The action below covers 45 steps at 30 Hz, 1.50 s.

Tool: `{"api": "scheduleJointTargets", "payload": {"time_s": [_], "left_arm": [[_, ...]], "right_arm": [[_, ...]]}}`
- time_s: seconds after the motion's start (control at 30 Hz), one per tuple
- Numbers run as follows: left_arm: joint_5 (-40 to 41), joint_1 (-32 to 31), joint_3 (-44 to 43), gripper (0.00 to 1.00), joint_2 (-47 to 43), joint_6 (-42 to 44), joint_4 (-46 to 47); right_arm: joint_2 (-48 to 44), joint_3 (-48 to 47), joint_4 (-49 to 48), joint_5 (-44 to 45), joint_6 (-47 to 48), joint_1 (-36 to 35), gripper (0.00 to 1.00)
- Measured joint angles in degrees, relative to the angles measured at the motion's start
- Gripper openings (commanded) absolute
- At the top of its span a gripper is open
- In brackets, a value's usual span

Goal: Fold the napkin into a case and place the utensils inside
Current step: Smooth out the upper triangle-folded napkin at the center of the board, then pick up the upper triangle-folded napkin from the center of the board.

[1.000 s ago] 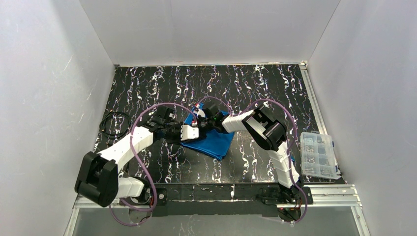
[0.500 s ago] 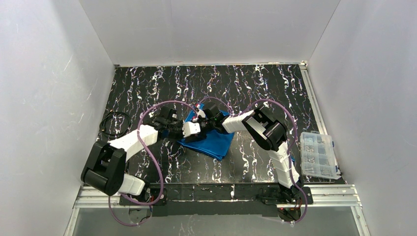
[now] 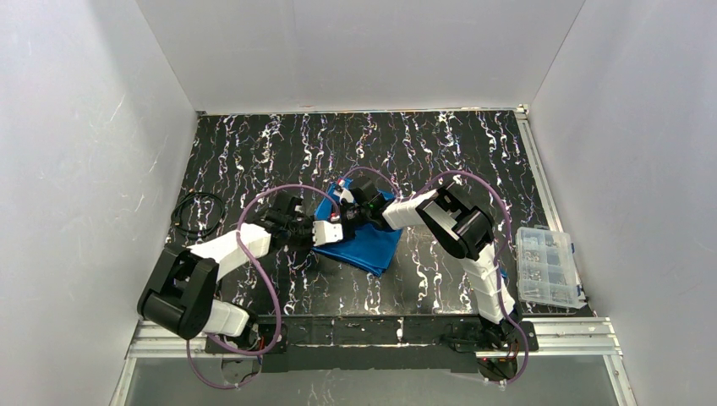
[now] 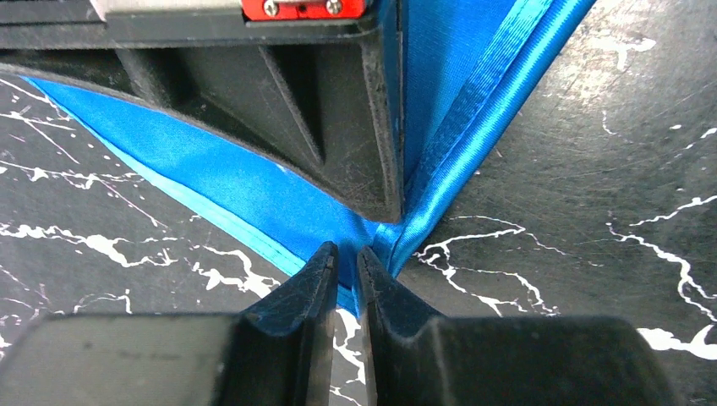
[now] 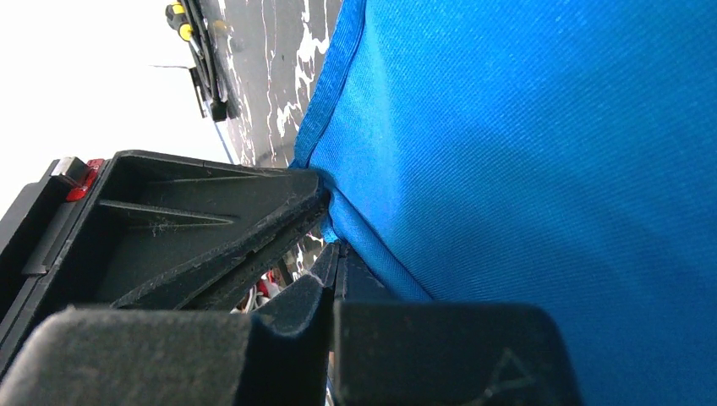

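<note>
The bright blue napkin [image 3: 362, 241] lies folded in layers at the middle of the black marbled table. My left gripper [image 3: 325, 233] is at its left corner. In the left wrist view its fingers [image 4: 347, 275] are shut on that corner of the napkin [image 4: 254, 182]. My right gripper [image 3: 342, 213] comes in from the right and meets the same corner. In the right wrist view it [image 5: 338, 258] is shut, with no cloth showing between the fingers, and the napkin [image 5: 524, 152] drapes along its right finger. No utensils can be made out.
A clear plastic compartment box [image 3: 548, 266] sits at the table's right edge. A coil of black cable [image 3: 196, 213] lies at the left. Purple cables [image 3: 254, 254] loop over both arms. White walls close in three sides.
My left arm has drawn its elbow in towards the centre and its gripper has shifted slightly nearer along the napkin's left corner. The right arm and the napkin have stayed put.
</note>
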<state>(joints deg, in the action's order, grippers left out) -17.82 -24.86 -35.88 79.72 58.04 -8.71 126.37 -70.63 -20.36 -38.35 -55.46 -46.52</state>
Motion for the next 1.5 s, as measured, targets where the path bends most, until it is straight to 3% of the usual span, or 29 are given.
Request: {"api": "scheduleJointTargets", "payload": {"time_s": [0.23,0.47,0.97,1.07,1.3,1.5], "left_arm": [[1.79,0.00,0.96,0.13,0.20,2.62,3.39],[2.86,0.00,0.90,0.13,0.72,3.50,4.37],[3.32,0.00,1.68,0.13,0.17,6.51,4.83],[3.32,0.00,1.70,0.14,0.17,6.51,4.83],[3.52,0.00,1.07,0.17,0.17,4.98,3.74],[3.34,0.00,-5.11,0.23,0.13,-0.94,-3.08]], "right_arm": [[-0.02,0.24,-0.50,-0.17,0.04,0.00,0.01],[-2.34,3.41,-0.09,-1.53,1.55,1.44,0.10],[-11.39,13.73,1.81,-7.78,6.71,14.73,0.22],[-13.64,16.39,1.81,-9.62,7.58,17.51,0.28],[-18.05,19.93,3.17,-9.18,9.90,23.96,0.57],[-29.00,13.51,19.82,2.75,23.17,18.01,0.68]]}}
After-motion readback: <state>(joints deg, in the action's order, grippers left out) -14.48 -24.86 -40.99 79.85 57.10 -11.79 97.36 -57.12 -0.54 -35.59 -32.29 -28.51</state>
